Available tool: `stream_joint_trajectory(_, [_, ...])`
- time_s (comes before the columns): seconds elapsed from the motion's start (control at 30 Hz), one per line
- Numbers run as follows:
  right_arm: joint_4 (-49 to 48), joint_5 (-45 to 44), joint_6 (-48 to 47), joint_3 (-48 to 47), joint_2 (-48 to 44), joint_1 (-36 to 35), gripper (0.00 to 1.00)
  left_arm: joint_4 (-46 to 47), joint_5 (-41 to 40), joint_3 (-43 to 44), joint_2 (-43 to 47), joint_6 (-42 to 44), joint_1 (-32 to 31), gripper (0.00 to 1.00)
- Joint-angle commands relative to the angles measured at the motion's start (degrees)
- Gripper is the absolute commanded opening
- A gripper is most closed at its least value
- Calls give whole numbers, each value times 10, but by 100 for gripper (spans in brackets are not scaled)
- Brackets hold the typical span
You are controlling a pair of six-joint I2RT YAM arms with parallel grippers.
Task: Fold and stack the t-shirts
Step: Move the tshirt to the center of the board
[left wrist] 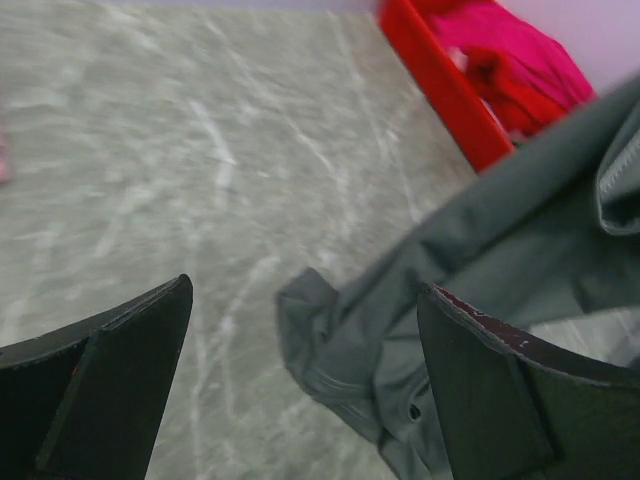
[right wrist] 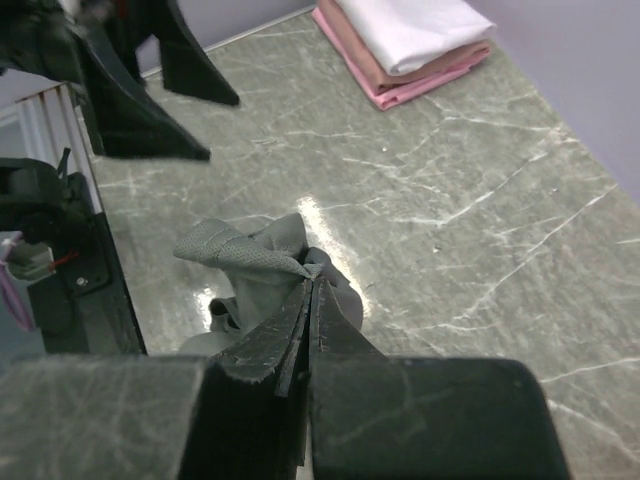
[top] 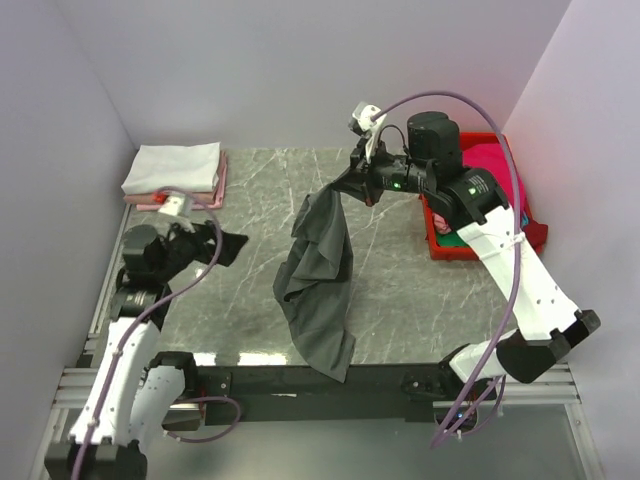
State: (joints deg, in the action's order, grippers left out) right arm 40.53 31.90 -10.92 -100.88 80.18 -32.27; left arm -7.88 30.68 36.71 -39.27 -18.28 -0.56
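Your left gripper [top: 215,243] hovers at the near left, fingers spread wide. Your right gripper [right wrist: 312,282], fingers pressed together, pinches the charcoal t-shirt [top: 322,275], which hangs down to the table [top: 420,300]. Beyond, the folded white tee [top: 172,165] tops the pink tee [top: 221,176] at the far left corner.

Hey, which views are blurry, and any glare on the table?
Left wrist view: soft throughout, table and red crate smeared. Right wrist view: sharp, a glare streak on the table beside the grey t-shirt. Top view: sharp, sheen along the near edge.
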Motion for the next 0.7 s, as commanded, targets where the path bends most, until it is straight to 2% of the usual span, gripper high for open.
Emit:
stream_joint_trajectory(0.0, [-9,-12,-20,-20,-30,-3,0,56,105,-5,-54,5,-47,99])
stream_joint_trajectory(0.07, [-13,-11,-21,-6,-41,-2,0,67,99,-4,-93,14,-92,99])
stream_joint_trajectory(0.17, [-14,-13,-24,6,-52,-2,0,37,21,30,-159,54,-167,99])
stream_joint_trajectory(0.33, [-26,-50,-18,27,-59,-2,2,-23,-34,80,-242,73,-195,92])
stream_joint_trajectory(0.4, [-30,-114,-15,41,-49,-2,27,-39,-91,85,-237,80,-195,93])
stream_joint_trajectory(0.43, [-17,-132,-23,41,-36,-2,59,-44,-98,78,-217,83,-195,94])
stream_joint_trajectory(0.47, [-10,-140,-29,45,-32,-2,71,-43,-103,73,-203,89,-195,95])
stream_joint_trajectory(0.53, [-12,-138,-37,63,-37,-2,83,-33,-99,56,-162,97,-195,98])
stream_joint_trajectory(0.67, [-23,-115,-70,118,-81,21,87,-7,-59,15,-126,133,-195,99])
